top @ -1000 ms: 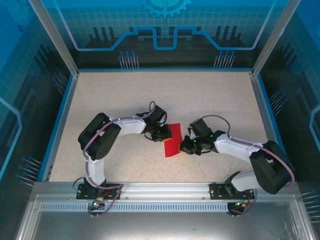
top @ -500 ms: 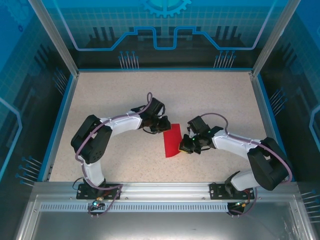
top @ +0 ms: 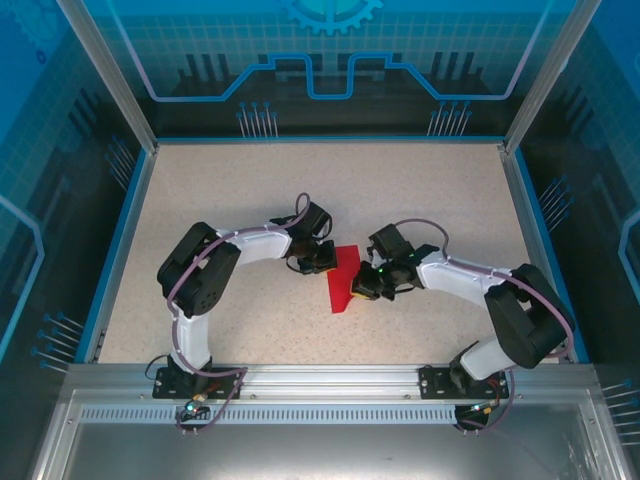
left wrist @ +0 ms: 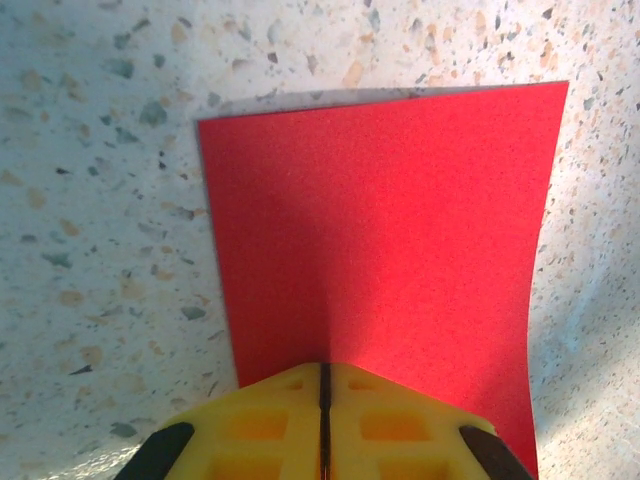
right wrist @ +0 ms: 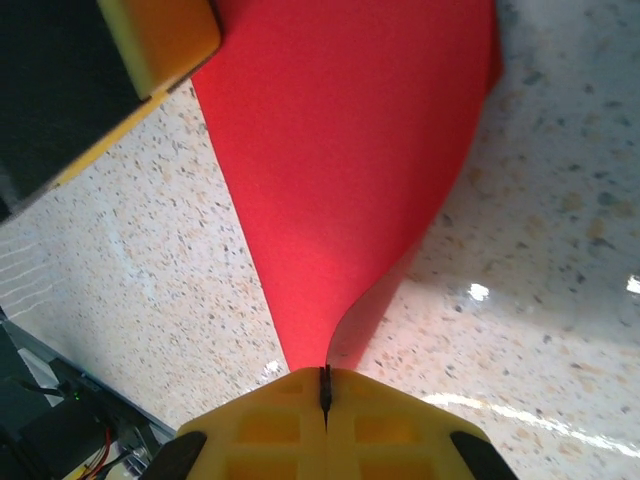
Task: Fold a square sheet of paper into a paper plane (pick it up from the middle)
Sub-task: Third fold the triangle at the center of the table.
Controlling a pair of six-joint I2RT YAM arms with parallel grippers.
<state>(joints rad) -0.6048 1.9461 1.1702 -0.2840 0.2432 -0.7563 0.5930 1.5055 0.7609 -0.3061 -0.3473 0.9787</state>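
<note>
The square sheet of paper (top: 342,282), bright red, is near the middle of the speckled worktop (top: 220,190), between the two arms. In the top view, the left claw (top: 322,260) is at the 10 o'clock side of the sheet. Its yellow fingers (left wrist: 270,420) are pressed together on the paper's edge. The right claw (top: 363,287) is at the 3 o'clock side, also closed. It pinches the paper so that this side bends up from the worktop.
</note>
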